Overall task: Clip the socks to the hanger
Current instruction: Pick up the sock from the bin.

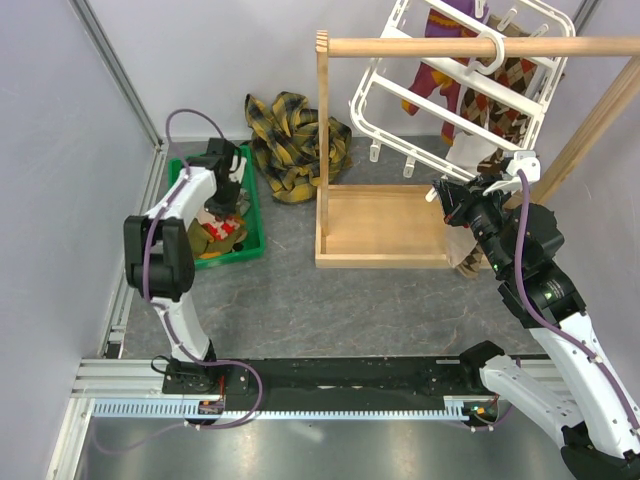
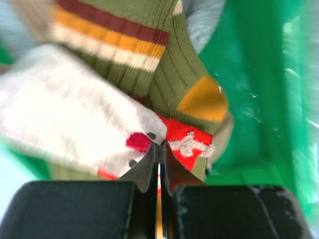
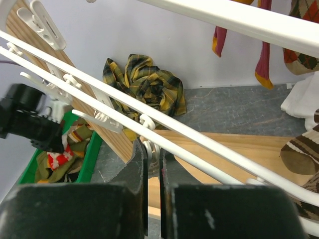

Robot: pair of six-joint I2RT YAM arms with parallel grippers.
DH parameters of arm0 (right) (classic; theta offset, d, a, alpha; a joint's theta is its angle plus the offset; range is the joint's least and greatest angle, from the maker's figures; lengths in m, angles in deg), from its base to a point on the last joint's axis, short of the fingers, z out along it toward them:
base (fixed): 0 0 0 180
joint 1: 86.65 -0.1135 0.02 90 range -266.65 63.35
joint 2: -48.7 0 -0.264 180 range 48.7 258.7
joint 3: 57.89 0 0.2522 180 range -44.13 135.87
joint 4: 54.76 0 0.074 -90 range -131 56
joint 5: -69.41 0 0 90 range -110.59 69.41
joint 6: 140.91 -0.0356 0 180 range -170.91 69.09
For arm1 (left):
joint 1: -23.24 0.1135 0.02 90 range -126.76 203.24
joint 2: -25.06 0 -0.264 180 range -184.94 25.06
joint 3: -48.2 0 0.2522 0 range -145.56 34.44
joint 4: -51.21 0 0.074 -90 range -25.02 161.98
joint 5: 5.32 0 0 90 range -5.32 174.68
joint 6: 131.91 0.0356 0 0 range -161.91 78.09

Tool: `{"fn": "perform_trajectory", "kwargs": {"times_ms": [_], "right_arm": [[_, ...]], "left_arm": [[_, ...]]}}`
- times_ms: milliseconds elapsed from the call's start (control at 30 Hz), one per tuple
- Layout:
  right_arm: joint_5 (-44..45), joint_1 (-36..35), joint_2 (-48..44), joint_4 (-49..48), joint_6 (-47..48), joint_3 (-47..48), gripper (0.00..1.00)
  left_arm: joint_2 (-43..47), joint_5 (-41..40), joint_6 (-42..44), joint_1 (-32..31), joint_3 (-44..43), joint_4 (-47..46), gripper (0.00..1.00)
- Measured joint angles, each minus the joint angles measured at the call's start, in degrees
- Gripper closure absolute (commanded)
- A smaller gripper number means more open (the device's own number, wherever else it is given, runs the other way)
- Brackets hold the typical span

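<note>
Fabric is the weak point here. Left gripper has its fingers clenched down in the green bin. Only a thin fold of the red-patterned sock sits between the tips, with a sliver of colour showing in the slit lower down. Just left of the tips lies a white fuzzy sock, and beyond them an olive striped sock. So shallow a bite could slip out on the lift. The neighbours touching the pinched fold could also be dragged up and fall outside the bin.

Right gripper is likewise closed, with a small white clip of the hanger lodged between its tips, apparently pinched. If that hold pulls sideways, the hanger could swing on the wooden rod and carry the clip away from where the sock must come.

Only the left wrist view shows how little cloth is caught; from overhead the arm hides it. Only the overhead view shows how well apart bin and hanger stand, and that socks hang on the frame already. The right wrist view adds the plaid cloth lying beyond its fingers, against the wall.
</note>
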Motion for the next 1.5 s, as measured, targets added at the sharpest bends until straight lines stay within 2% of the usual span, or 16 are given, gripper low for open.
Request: {"fn": "perform_trajectory", "kwargs": {"times_ms": [233, 467, 633, 767, 1067, 1267, 1400, 1500], "right_arm": [[0.5, 0.0, 0.2, 0.2, 0.0, 0.0, 1.0], [0.7, 0.0, 0.3, 0.5, 0.0, 0.0, 1.0], [0.7, 0.0, 0.2, 0.5, 0.0, 0.0, 1.0], [0.7, 0.0, 0.2, 0.6, -0.1, 0.0, 1.0], [-0.2, 0.1, 0.2, 0.4, -1.2, 0.0, 1.0], [-1.2, 0.1, 0.0, 0.0, -2.1, 0.0, 1.0], [-2.1, 0.1, -0.2, -0.3, -3.0, 0.0, 1.0], [-2.6, 0.1, -0.5, -0.9, -4.0, 0.0, 1.0]], "left_arm": [[13.0, 1.7, -2.8, 0.0, -0.9, 0.0, 0.98], [14.5, 4.2, -5.6, 0.0, -0.7, -0.2, 0.98], [17.2, 8.0, -10.9, 0.0, 2.7, -2.1, 0.98], [25.7, 13.2, -18.3, 0.0, 7.8, -6.2, 0.98], [50.1, 23.4, -38.2, 0.0, 22.1, -24.8, 0.98], [57.4, 29.8, -52.1, -1.3, 32.9, -37.9, 0.98], [58.5, 30.5, -59.3, -7.0, 37.4, -46.0, 0.98], [58.9, 28.8, -64.4, -14.9, 41.0, -53.6, 0.98]]}}
